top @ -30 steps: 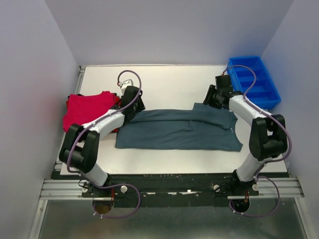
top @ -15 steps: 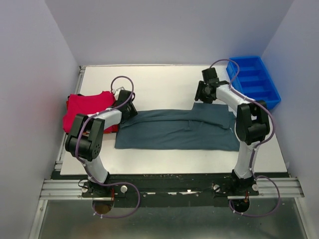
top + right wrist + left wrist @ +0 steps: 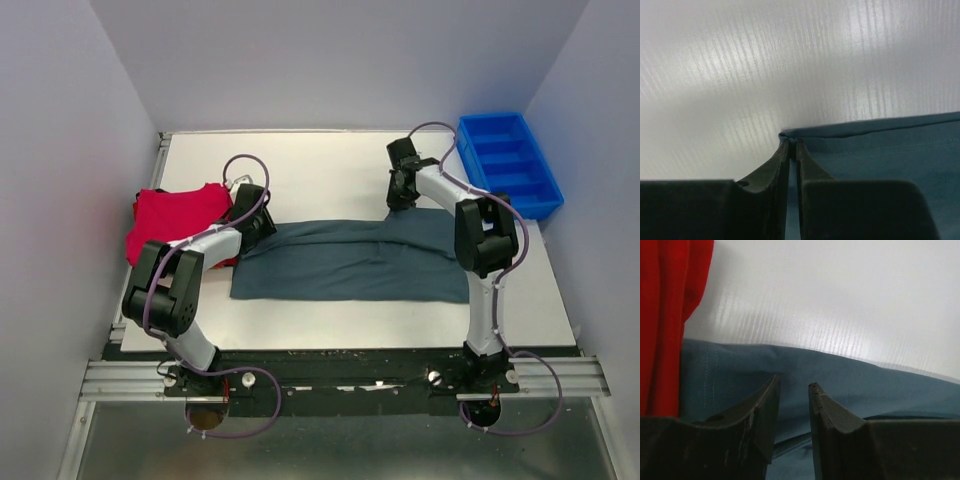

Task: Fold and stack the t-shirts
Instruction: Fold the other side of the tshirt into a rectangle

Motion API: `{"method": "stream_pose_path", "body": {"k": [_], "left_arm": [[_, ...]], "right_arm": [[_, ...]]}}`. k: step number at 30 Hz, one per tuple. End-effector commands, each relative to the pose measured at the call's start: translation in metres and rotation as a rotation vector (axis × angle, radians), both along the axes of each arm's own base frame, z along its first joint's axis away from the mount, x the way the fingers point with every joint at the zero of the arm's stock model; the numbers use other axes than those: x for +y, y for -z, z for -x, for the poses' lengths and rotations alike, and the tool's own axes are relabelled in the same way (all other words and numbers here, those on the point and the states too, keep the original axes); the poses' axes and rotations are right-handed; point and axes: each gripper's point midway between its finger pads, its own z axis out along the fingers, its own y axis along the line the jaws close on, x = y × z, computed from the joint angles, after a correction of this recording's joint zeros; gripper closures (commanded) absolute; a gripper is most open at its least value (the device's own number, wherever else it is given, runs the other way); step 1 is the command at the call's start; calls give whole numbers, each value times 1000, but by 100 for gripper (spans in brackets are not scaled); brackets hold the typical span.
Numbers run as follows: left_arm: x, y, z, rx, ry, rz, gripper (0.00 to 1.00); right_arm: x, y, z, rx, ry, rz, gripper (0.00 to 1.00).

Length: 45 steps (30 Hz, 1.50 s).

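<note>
Across the middle of the table [image 3: 330, 160] lies the grey-teal t-shirt [image 3: 360, 262], a long strip, its left end meeting the red t-shirt [image 3: 175, 215]. Now the right gripper [image 3: 792, 142] is pinched almost closed on the left corner of the flap at the far edge. Over at the far-left edge, the left gripper [image 3: 792, 386] has its jaws a crack apart, nothing clearly caught. It wants a firm bite there.

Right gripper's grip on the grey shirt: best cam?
Right wrist: the right gripper is shut on a corner of the grey shirt. Top external: seen from above at the far edge, fingers hidden. Left wrist shows cloth, not that grip.
</note>
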Motion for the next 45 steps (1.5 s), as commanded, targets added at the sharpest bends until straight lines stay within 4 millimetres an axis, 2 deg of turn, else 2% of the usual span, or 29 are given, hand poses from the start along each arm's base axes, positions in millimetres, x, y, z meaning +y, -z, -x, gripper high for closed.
{"method": "stream_pose_path", "body": {"k": [1,2,3,6,8,12,19,22,24,25,26,30,32,35,38,45], "left_arm": [[-3,-19,-2,-63,23,-13,57],[-4,-19,-2,-66,27,-14,57],[-6,-22,-2,-73,32,-13,57],[-9,-28,-1,-92,44,-22,56],[-10,-34,0,-113,52,-28,56],[-24,-48,2,-168,108,-24,56],[-64,-68,9,-251,258,0,54],[-94,-70,11,-268,367,75,54],[-115,-64,14,-243,440,107,54],[-125,-65,16,-245,477,117,54],[-135,-65,19,-246,512,120,54],[-167,-69,32,-266,628,127,54],[-183,-74,40,-288,694,137,53],[-211,-90,60,-357,810,169,45],[-238,-100,79,-397,872,183,40],[-297,-96,111,-327,956,286,39]], "right_arm": [[-10,-2,9,11,37,67,84],[-10,-11,9,-10,36,63,85],[-11,-16,11,-19,36,60,90],[-14,-42,20,-68,35,72,91],[-15,-57,32,-94,26,79,91],[-14,-78,72,-131,0,81,91],[-10,-69,156,-99,-27,-4,91],[-4,-57,193,-66,-41,-64,89],[2,-52,212,-48,-48,-113,87],[4,-50,222,-36,-39,-135,84],[9,-47,230,-24,-42,-166,73],[24,-44,256,-17,-82,-295,58],[11,-52,254,-66,-49,-258,53],[-20,-73,238,-175,22,-122,49],[-42,-94,220,-243,78,-60,44],[-82,-125,186,-350,189,-84,44]]}}
